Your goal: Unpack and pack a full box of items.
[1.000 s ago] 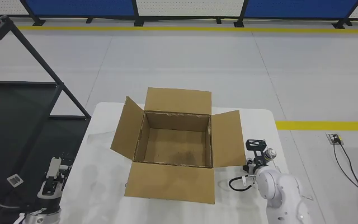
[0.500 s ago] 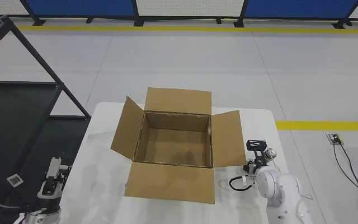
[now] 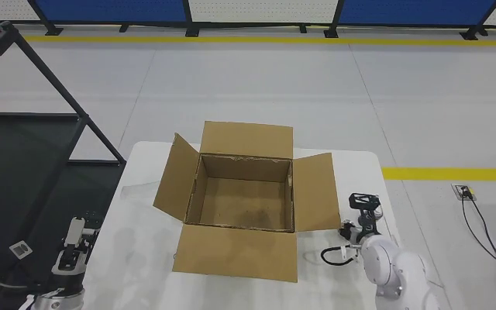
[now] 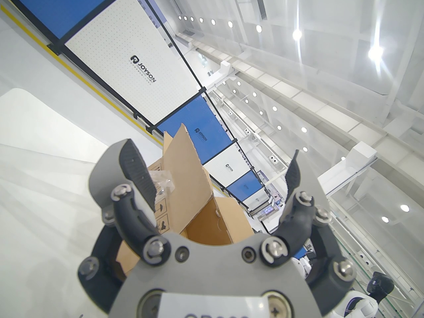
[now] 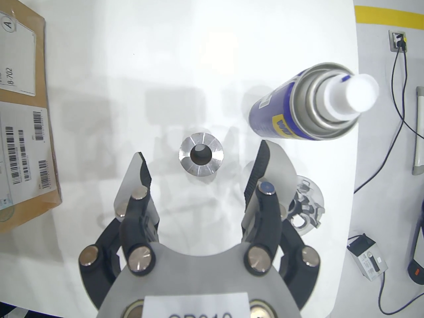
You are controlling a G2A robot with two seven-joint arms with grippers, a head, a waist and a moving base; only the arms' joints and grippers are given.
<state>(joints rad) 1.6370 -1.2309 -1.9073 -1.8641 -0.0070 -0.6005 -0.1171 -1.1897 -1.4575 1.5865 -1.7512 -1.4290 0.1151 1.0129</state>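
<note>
Cardboard box (image 3: 235,254): stood open mid-table (image 3: 139,256), flaps spread. Right gripper (image 5: 202,152): at 4 o'clock from the box, jaws wide apart, empty, above a metal bushing (image 5: 201,157); spray can (image 5: 291,107) stood upright nearby. Left gripper (image 4: 212,153): at 8 o'clock, spread wide, empty.

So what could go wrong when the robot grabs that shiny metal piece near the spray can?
The spray can stands close beside the open right pincer; a sideways nudge might tip it over. The round metal piece below the pincer looks smooth, so it might slip out. Another metal part sits right by the pincer and could get bumped.
</note>
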